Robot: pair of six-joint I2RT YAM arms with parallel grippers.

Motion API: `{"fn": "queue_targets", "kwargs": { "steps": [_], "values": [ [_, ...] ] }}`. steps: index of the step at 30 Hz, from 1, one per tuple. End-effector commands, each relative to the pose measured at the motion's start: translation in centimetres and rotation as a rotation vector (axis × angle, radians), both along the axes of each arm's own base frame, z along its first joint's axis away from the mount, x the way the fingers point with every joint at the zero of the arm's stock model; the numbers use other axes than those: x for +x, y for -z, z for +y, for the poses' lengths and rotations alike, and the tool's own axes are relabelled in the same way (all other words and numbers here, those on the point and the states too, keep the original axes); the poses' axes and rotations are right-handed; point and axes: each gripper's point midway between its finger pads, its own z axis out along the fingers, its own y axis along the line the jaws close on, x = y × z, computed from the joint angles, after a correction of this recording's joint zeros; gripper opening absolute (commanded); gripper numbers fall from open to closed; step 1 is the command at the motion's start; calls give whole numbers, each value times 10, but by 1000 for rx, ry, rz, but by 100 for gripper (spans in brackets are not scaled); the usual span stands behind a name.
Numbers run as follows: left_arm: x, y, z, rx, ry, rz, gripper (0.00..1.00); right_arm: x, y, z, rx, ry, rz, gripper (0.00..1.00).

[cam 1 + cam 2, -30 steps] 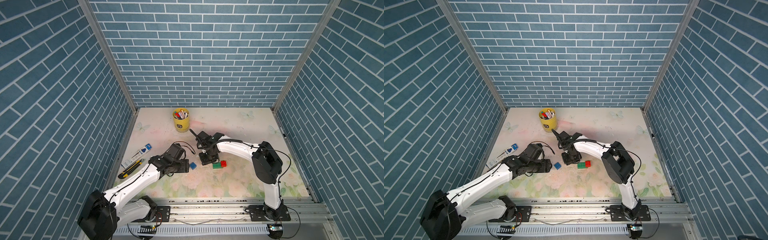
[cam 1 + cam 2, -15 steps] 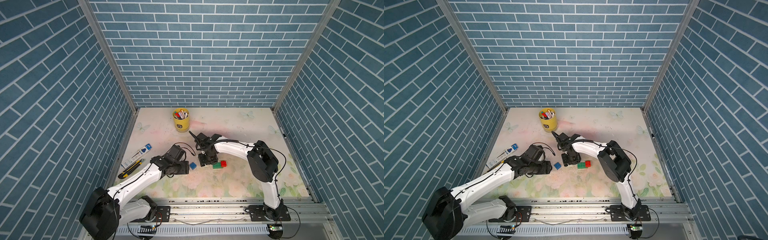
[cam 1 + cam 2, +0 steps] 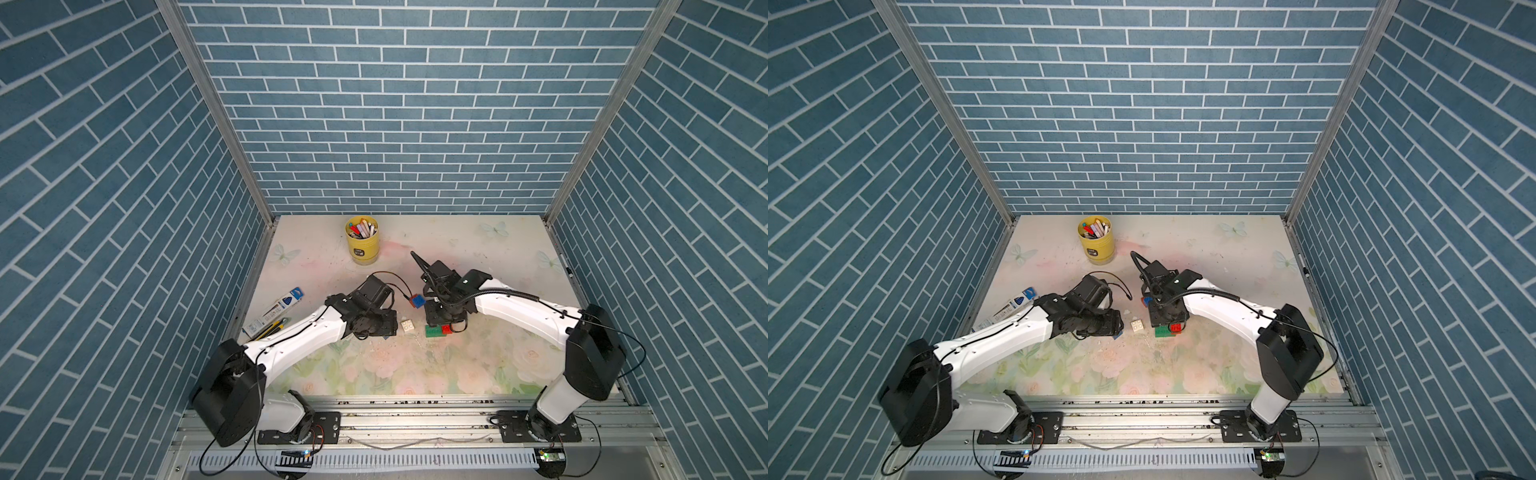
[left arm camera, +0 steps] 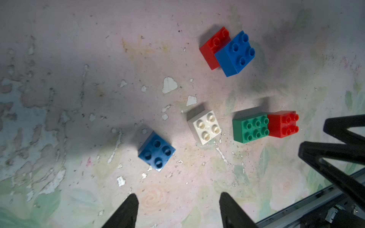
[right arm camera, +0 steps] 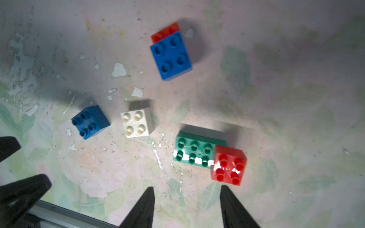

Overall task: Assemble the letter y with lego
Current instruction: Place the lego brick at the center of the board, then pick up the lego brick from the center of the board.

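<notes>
Left tool [image 4: 177, 197] is hovering over the tabletop [image 3: 415, 365] with its jaws standing wide and nothing between them. It is touching no brick. Right tool [image 5: 186, 189] is hovering too, its jaws standing apart at a moderate gap and gripping nothing.

The lego is lying in four separate pieces, not joined into a Y.
- White square brick [image 4: 205, 126] is sitting studs-up in the middle of the group, loose; it is showing in both top views.
- Loose blue brick [image 4: 156, 151] is sitting just beside the white brick on the left arm's side, apart from it. In the top views the left tool is hanging over it and hiding most of it.
- Green rectangular brick [image 5: 194, 151] is lying just beside the white brick on the right arm's side, not touching it. A red square brick [image 5: 229, 165] is sitting pressed on its far end, away from the white brick. In both top views the right tool is hanging over this pair.
- Second blue brick [image 5: 171, 55] is sitting on top of a second red brick [image 4: 212, 47], offset and covering about half of it. This pair is lying behind the white brick, toward the yellow marker cup [image 3: 361, 245], well apart from both.

A pen box [image 3: 276, 309] and a utility knife [image 3: 270, 328] are lying far from the white brick, past the left arm.
</notes>
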Motion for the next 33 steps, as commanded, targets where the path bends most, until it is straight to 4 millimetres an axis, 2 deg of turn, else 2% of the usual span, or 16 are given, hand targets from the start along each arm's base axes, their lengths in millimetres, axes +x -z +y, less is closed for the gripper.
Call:
{"fn": "queue_targets", "kwargs": {
  "steps": [1, 5, 11, 16, 26, 33],
  "values": [
    [5, 0, -18, 4, 9, 19, 67, 5, 3, -33, -27, 137, -26, 54],
    [12, 7, -34, 26, 22, 42, 67, 5, 7, -54, -13, 198, -36, 54],
    [20, 22, -51, 58, 30, 83, 66, 5, 16, -63, -18, 221, -30, 54],
    [22, 39, -55, 105, 19, 135, 62, 4, 21, -68, -24, 229, -24, 54],
    [26, 61, -58, 162, 13, 178, 54, 1, 21, -82, -27, 257, -32, 54],
    [33, 69, -58, 198, 13, 169, 49, 1, 21, -87, -29, 267, -37, 53]
  ]
}}
